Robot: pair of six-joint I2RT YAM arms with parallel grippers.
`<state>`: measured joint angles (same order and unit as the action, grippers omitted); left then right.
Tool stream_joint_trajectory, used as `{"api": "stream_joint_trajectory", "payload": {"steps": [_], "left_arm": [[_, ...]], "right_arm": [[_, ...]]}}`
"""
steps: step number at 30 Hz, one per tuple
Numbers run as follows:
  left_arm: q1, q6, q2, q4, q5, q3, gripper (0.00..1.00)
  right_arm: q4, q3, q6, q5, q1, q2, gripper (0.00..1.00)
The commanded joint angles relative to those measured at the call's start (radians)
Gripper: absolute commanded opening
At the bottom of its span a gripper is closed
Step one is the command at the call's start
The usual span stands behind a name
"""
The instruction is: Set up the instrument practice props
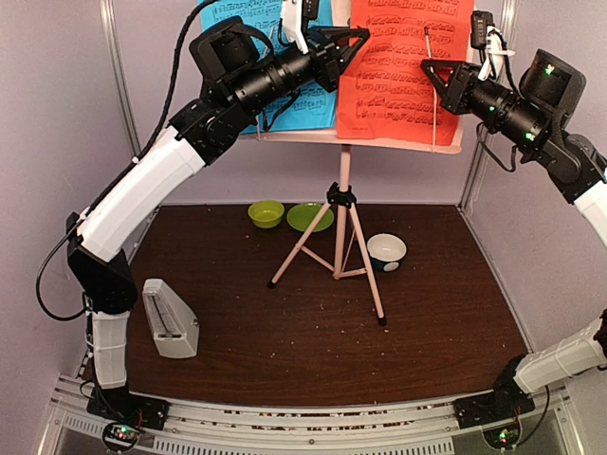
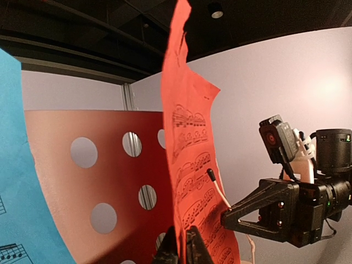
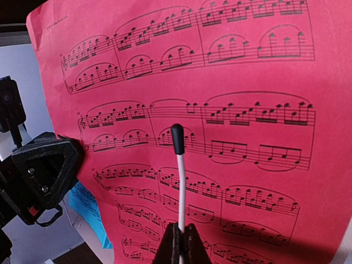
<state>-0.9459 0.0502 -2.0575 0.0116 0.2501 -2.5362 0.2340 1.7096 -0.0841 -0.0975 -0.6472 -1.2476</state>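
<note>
Nearest the arm bases, on the left of the dark table point(image 1: 436, 322): white metronome point(image 1: 171, 319), upright, well apart from everything else, not yet handled. Farther back, mid-table: pink music stand point(image 1: 343, 171) on spread tripod legs, white bowl point(image 1: 386, 251) just beside one leg, green bowl point(image 1: 266, 213) and green plate point(image 1: 309, 217) behind. Up at the stand's perforated desk: blue page point(image 1: 318, 100) leaning on the left half, red page point(image 1: 403, 66) on the right. Left gripper point(image 2: 184, 245) pinched tight on the red page's left edge, probably to keep the sheet standing. Right gripper point(image 3: 181, 245) clamped on a thin white rod point(image 3: 180, 181) standing upright in front of the sheet's printed face, seemingly to pin it against the desk.
</note>
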Motion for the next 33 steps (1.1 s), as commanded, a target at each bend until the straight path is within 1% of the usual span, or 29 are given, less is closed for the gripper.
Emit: {"api": "stream_joint_trajectory", "payload": {"steps": [1,3,7,9,14,16,24,28,30,33], "left_arm": [[0.007,0.007,-0.007,-0.032,-0.009,-0.026,0.12],[0.007,0.012,-0.007,-0.036,-0.021,-0.025,0.16],[0.007,0.027,0.000,-0.056,-0.027,-0.018,0.23],[0.007,0.033,0.004,-0.060,-0.027,-0.018,0.29],[0.007,0.032,0.012,-0.059,-0.034,-0.015,0.38],[0.007,0.030,0.019,-0.062,-0.035,-0.007,0.40],[0.006,0.026,0.042,-0.065,-0.035,0.011,0.48],[0.003,0.007,0.062,-0.047,-0.046,0.024,0.58],[0.000,-0.002,0.080,-0.045,-0.052,0.042,0.65],[-0.006,-0.017,0.106,-0.045,-0.063,0.074,0.74]], "right_arm": [[0.016,-0.019,0.006,-0.021,0.001,0.022,0.00],[0.018,-0.021,0.004,-0.016,0.002,0.023,0.03],[0.016,-0.021,-0.007,-0.006,0.001,0.023,0.07],[0.015,-0.021,-0.013,0.002,0.001,0.023,0.09],[0.013,-0.026,-0.025,0.027,0.001,0.028,0.18],[0.013,-0.027,-0.037,0.048,0.001,0.032,0.25],[0.000,-0.040,-0.051,0.062,0.002,0.050,0.32],[-0.005,-0.047,-0.057,0.062,0.002,0.060,0.39],[-0.005,-0.047,-0.058,0.062,0.001,0.064,0.43],[-0.007,-0.053,-0.057,0.061,0.001,0.075,0.51]]}}
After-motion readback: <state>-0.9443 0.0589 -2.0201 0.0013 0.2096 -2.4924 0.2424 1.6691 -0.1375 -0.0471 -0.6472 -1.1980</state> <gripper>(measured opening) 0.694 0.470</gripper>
